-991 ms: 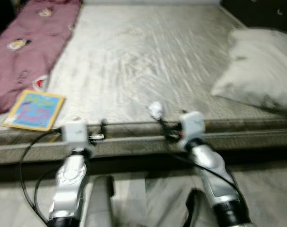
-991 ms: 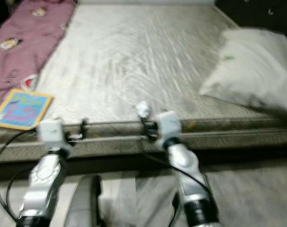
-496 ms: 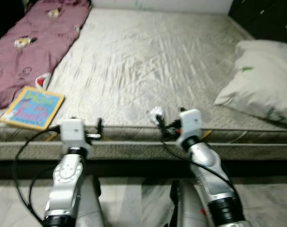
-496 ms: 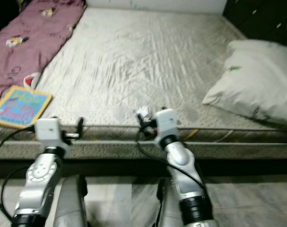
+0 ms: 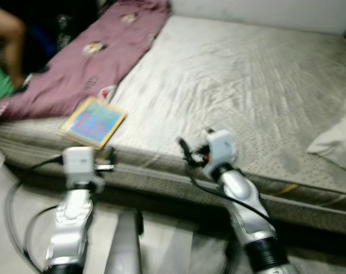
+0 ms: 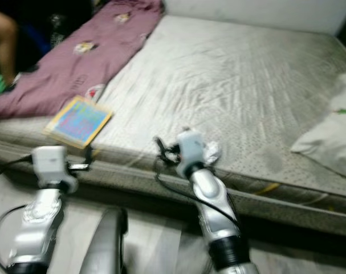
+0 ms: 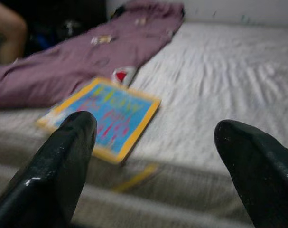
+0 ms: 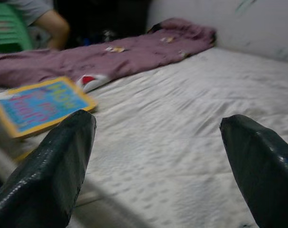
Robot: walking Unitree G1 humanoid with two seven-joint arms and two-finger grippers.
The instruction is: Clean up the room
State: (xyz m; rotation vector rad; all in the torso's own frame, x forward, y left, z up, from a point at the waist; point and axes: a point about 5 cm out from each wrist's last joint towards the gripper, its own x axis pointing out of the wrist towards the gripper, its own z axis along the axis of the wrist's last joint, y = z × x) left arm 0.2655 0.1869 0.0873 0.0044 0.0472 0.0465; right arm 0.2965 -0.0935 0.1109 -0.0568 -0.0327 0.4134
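Note:
A thin book [image 5: 94, 121] with a yellow border and blue cover lies flat near the front edge of the bed [image 5: 247, 85]. It sits beside a maroon printed blanket [image 5: 98, 54] spread along the bed's left side. My left gripper [image 7: 155, 126] is open and empty, held just short of the bed edge with the book [image 7: 103, 116] straight ahead. My right gripper [image 8: 158, 121] is open and empty too. It hovers over the bed's front edge, to the right of the book [image 8: 37, 105].
A white pillow [image 6: 332, 134] lies at the bed's right side. A person's leg [image 5: 10, 34] and a green stool [image 8: 8, 33] are beyond the bed's far left corner. Pale floor [image 5: 173, 251] runs below the mattress edge [image 5: 161, 182].
The camera has swung to the left: the book and blanket now sit nearer the middle, the pillow at the right edge. Both arms have swung with it, fingers still open.

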